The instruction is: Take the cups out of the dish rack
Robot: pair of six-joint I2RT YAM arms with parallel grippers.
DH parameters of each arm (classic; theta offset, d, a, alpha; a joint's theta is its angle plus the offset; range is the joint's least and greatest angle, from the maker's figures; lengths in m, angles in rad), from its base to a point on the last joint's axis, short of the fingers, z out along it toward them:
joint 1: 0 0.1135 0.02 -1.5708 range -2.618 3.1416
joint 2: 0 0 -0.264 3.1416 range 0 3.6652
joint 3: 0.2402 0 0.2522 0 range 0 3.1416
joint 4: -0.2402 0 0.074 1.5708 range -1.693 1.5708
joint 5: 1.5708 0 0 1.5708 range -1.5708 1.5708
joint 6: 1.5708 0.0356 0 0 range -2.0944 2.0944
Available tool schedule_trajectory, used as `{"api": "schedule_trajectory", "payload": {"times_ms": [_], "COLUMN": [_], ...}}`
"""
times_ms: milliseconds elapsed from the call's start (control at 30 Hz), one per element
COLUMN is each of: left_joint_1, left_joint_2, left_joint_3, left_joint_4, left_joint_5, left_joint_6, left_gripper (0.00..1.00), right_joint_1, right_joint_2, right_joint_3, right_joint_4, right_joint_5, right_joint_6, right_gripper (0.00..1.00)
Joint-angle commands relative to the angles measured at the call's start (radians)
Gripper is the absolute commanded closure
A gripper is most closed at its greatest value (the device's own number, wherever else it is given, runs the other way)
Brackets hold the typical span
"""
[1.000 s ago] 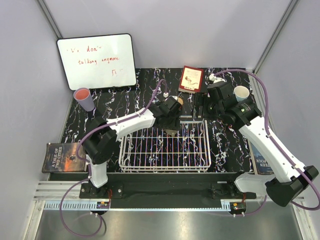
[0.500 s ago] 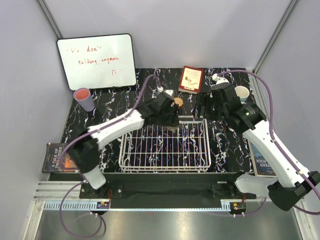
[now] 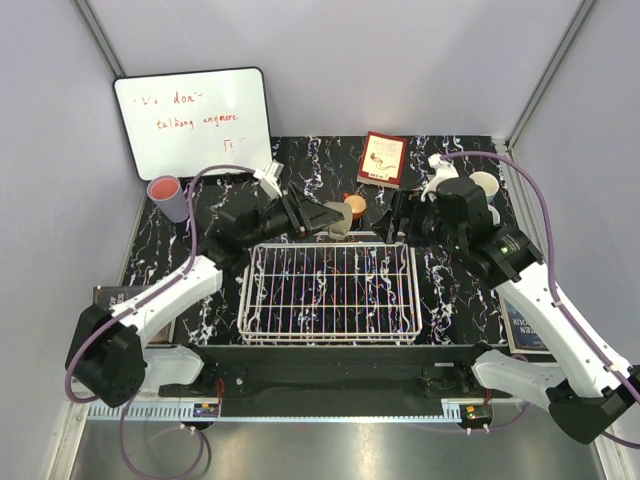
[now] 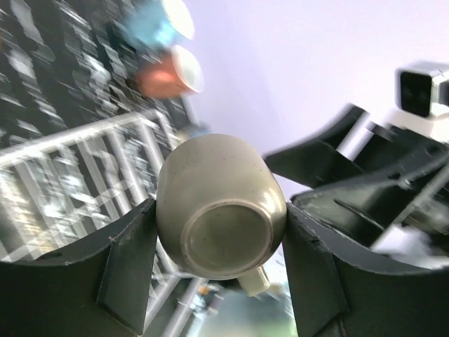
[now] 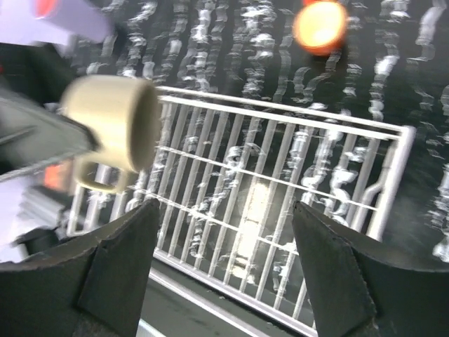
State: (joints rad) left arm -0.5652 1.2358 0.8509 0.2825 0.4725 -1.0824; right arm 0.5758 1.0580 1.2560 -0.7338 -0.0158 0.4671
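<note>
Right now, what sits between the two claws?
The top view shows an orange cup between the left gripper, holding a grey-olive mug, and the right gripper.

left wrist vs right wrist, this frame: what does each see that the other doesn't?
Left wrist only: the underside of the grey-olive mug clamped in the left hand, a blurred light blue cup, and part of the right arm.
Right wrist only: a lavender tumbler in the corner.
Both: that mug, the open and empty right hand, the orange-red cup and the rack's white wires.
</note>
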Motion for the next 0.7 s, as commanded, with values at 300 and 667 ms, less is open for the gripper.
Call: {"api": "schedule_trajectory", "payload": {"times_ms": [300, 667], "left_joint_1": [0.001, -0.03], "left_joint_2": [0.097, 0.163], "left_joint_3": [-0.142, -0.099], "left_joint_4": [0.927, 0.988], "left_joint_5": [0.23, 0.232], "left_joint_6": [-0.442, -0.491], "left_gripper": [1.0, 1.0], "right_joint_1": [0.006, 0.006], "right_joint_2": [-0.153, -0.144], "right_joint_3": [-0.13, -0.144], "right_joint_4": [0.387, 0.485], "right_joint_5": [-0.366, -0.492], "right_joint_6": [0.136, 0.183], "right_gripper": [0.24, 0.27]}}
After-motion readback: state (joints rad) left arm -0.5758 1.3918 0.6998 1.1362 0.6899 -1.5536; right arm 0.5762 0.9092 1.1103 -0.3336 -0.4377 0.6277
